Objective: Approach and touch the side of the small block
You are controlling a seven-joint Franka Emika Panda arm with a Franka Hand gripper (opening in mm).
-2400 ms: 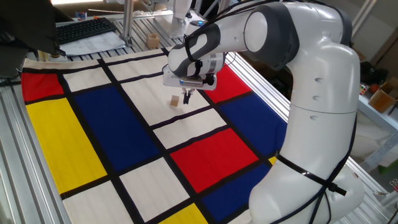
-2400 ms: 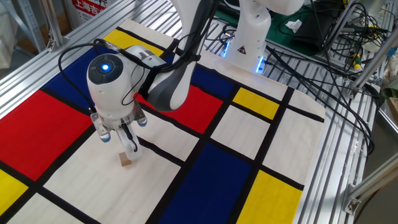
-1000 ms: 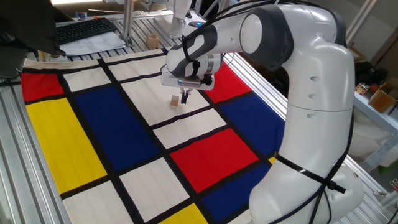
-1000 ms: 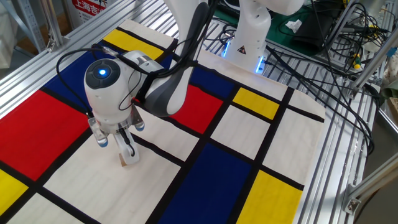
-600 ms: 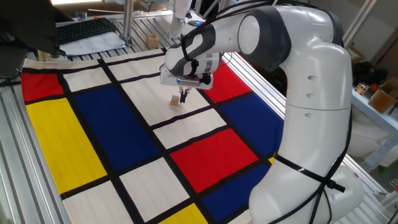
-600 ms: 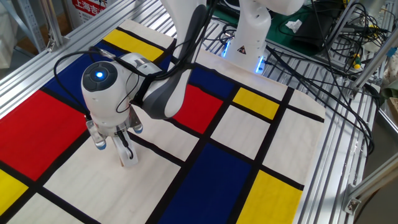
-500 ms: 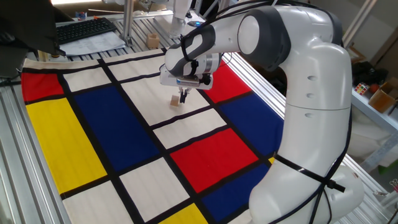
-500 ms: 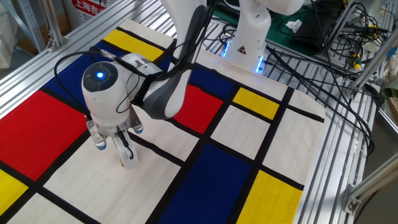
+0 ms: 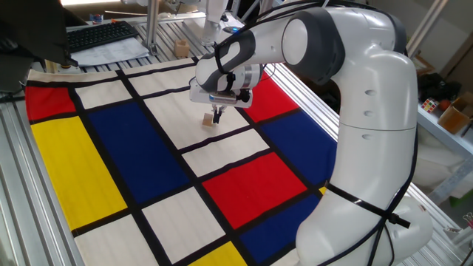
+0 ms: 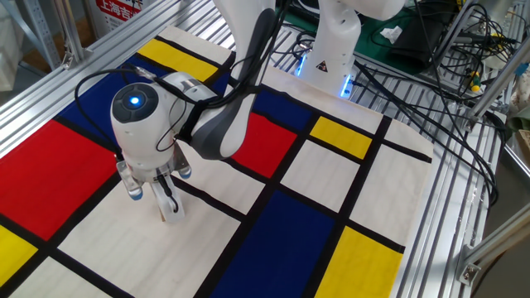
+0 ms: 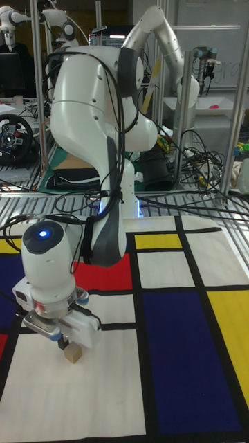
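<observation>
The small block (image 9: 209,120) is a tiny light-brown wooden cube on a white panel of the colour-block mat. My gripper (image 9: 217,115) hangs low over the mat, its dark fingers pressed together into one tip, shut and holding nothing. That tip stands right against the block's right side in one fixed view, with no gap showing. In the other fixed view the gripper (image 10: 169,206) covers most of the block (image 10: 171,218). The tall fixed view shows the block (image 11: 73,355) just under and beside the gripper (image 11: 64,341).
A bigger pale tan block (image 9: 181,49) sits beyond the mat's far edge on the aluminium frame. A keyboard (image 9: 100,35) lies at the back left. Cables (image 10: 431,74) run along the mat's far side by the robot base (image 10: 331,50).
Over the earlier frames the gripper slid a short way toward the block and closed the gap beside it. In the last half second nothing visibly moved.
</observation>
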